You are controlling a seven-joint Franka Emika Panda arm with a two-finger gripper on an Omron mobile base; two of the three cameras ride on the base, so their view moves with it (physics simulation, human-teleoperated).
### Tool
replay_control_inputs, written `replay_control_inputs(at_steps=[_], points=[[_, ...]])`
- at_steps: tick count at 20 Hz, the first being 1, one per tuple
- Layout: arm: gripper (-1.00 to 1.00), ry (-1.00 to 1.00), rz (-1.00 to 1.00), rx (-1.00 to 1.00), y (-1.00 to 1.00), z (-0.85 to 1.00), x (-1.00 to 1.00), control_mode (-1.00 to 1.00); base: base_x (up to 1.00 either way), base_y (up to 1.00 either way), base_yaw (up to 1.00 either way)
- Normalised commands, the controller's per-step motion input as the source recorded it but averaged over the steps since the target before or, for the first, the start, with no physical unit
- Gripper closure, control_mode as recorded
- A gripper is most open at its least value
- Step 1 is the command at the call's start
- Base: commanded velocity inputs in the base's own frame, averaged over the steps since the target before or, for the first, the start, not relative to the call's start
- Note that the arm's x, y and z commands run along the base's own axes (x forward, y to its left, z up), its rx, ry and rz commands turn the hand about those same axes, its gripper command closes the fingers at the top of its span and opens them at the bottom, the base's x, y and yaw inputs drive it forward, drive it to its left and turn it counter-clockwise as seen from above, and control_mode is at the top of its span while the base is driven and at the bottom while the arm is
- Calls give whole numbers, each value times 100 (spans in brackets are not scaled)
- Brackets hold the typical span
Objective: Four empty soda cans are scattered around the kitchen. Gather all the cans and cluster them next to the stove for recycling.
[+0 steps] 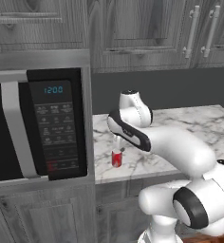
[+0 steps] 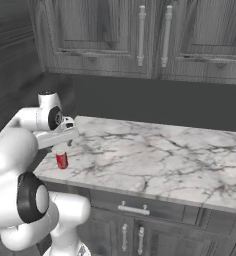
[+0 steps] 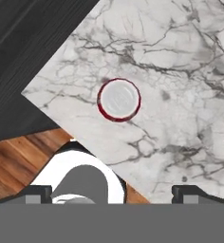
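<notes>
Above the red can [image 3: 118, 99], fingers [image 3: 35, 193] spread wide, empty.

Red soda can [image 1: 116, 158] with silver top, white grey-veined marble counter [image 2: 160, 155], black-fronted microwave [image 1: 35, 128].

Even soft light, faint shadows, slightly blurry

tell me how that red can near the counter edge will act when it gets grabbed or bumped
The red can is probably light, being small and thin-walled. It stands upright on a narrow base, so a sideways nudge may tip it, then it would roll. Its smooth round side could slip on the marble counter.
</notes>
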Motion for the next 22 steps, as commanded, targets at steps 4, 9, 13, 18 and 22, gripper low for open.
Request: replay_control_inputs(at_steps=[4,9,13,18,22], points=[[-100,0,0,0,9,-21,25,-100,0,0,0],[-100,0,0,0,9,-24,18,-100,0,0,0],[-100,0,0,0,2,-20,17,-100,0,0,0],[-100,0,0,0,8,-19,3,-100,0,0,0],[-100,0,0,0,7,-16,1,-100,0,0,0]])
